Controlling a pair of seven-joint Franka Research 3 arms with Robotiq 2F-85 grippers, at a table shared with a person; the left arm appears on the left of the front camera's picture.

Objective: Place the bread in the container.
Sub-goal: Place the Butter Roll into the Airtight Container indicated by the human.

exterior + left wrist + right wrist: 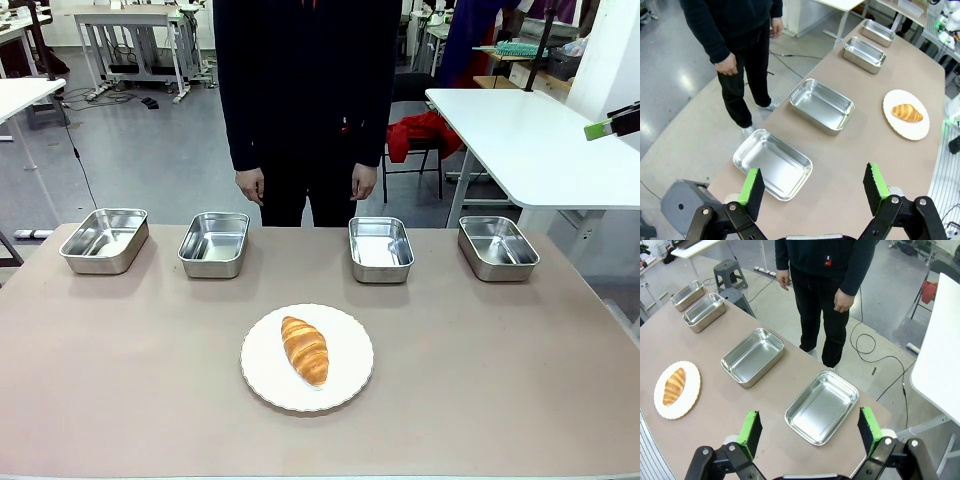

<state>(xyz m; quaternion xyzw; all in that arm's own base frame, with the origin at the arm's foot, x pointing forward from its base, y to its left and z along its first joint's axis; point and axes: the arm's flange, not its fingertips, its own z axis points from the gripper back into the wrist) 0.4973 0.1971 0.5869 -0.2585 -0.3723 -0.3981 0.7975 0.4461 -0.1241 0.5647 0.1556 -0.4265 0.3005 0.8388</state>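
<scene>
Bread (305, 349), a golden-brown croissant, is lying at a slant on a round white plate (262, 383) that is sitting near the middle of the table (500, 390), toward the near edge. Four shiny steel containers are standing in a row toward the far edge: the far-left container (104, 240), the left-middle container (214, 244), the right-middle container (381, 249) and the far-right container (498, 247). They are all sitting apart from one another and from the plate. A person (305, 90) is standing at the far side, behind the gap between the two middle containers. The left gripper (813, 185) is hanging above the table's left end, near the far-left container, its fingers spread wide and gripping nothing. The right gripper (809, 430) is hanging above the right end, near the far-right container, its fingers likewise spread wide and holding nothing.
</scene>
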